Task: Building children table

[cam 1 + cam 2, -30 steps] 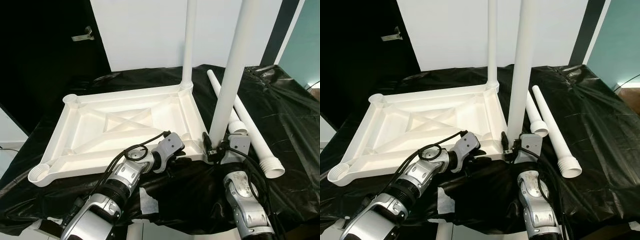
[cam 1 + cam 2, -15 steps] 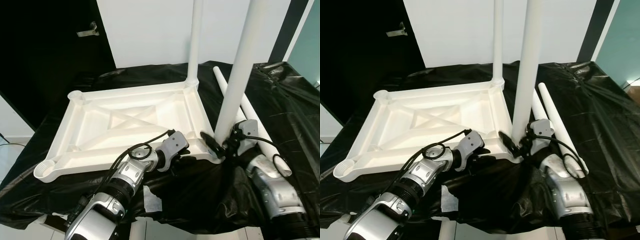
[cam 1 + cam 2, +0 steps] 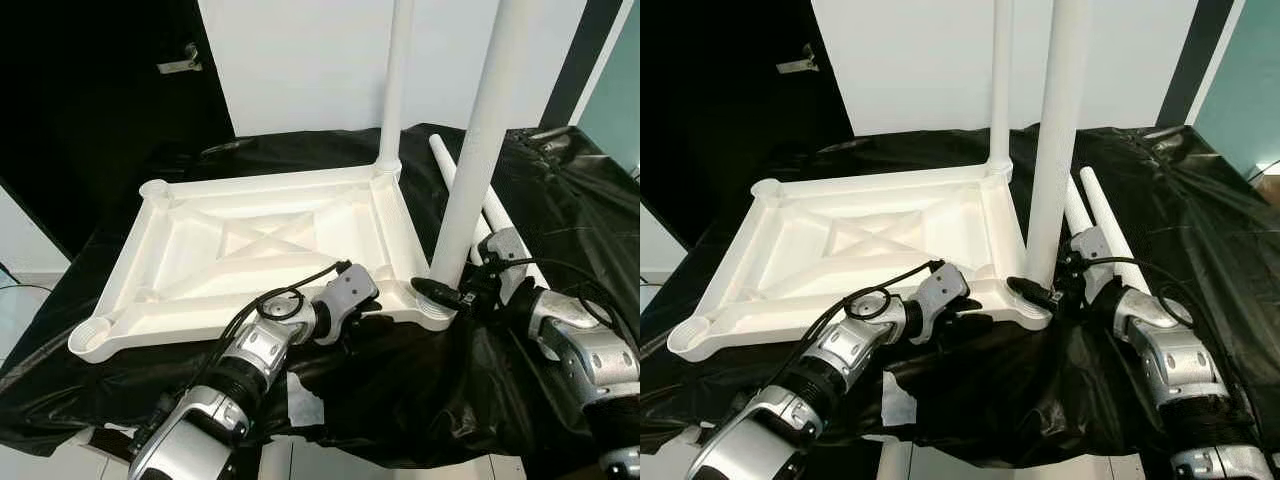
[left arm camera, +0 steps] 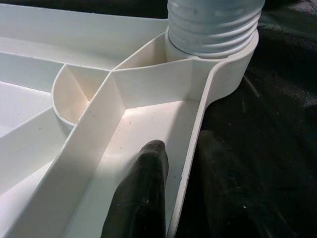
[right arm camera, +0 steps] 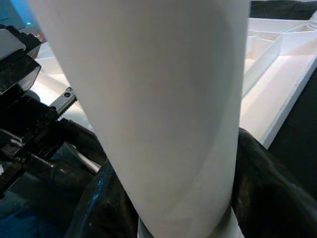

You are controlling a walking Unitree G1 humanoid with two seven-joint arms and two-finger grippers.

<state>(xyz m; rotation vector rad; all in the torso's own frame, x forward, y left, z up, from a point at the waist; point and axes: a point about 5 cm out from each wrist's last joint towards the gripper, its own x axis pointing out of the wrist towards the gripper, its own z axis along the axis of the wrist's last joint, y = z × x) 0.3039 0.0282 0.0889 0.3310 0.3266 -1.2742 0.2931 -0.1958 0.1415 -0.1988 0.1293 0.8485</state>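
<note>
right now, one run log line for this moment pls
stage: leg fitting | left gripper: clamps tabletop rim | right gripper: grips near leg at corner socket | far leg: upright | spare legs: on cloth

**What the frames leave unseen**

Both upright legs, the near leg (image 3: 478,150) in the right gripper (image 3: 452,297) and the far leg (image 3: 396,85) beyond it, run off the top edge, so their upper ends are cut away. The two loose legs (image 3: 1102,215) behind that gripper are partly covered by its wrist. In the left wrist view, the tabletop rim (image 4: 190,163) hides the lower part of one finger (image 4: 218,193) of the left gripper (image 4: 178,193). The door handle (image 3: 178,60) is small but can be made out.
</note>
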